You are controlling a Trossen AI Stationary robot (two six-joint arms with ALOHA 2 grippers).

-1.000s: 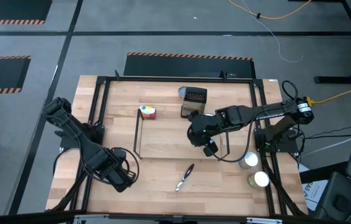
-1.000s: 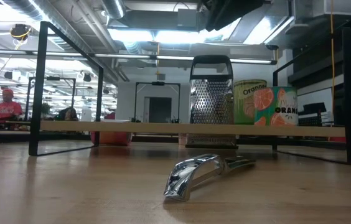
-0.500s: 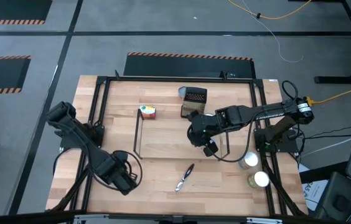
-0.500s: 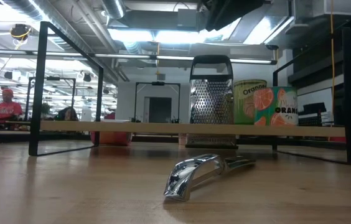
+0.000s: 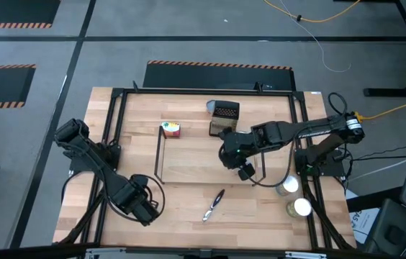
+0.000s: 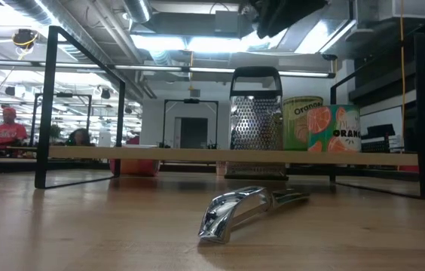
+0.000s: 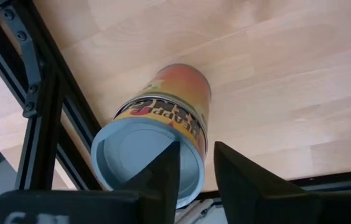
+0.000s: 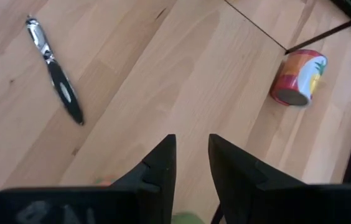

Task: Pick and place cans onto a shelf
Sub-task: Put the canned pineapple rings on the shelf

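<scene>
since earlier, left gripper has narrowed above an upright can, set to pinch it; right gripper hangs slightly spread.

Matt wooden table (glossy metal peeler)

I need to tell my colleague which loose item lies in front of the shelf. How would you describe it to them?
Find the wooden table and the black wire shelf at its middle. Just in front of the shelf, between the two arms, lies the silver tool. It is slim, shiny and flat on the wood, unlike the round upright cans at the table's right edge.
</scene>
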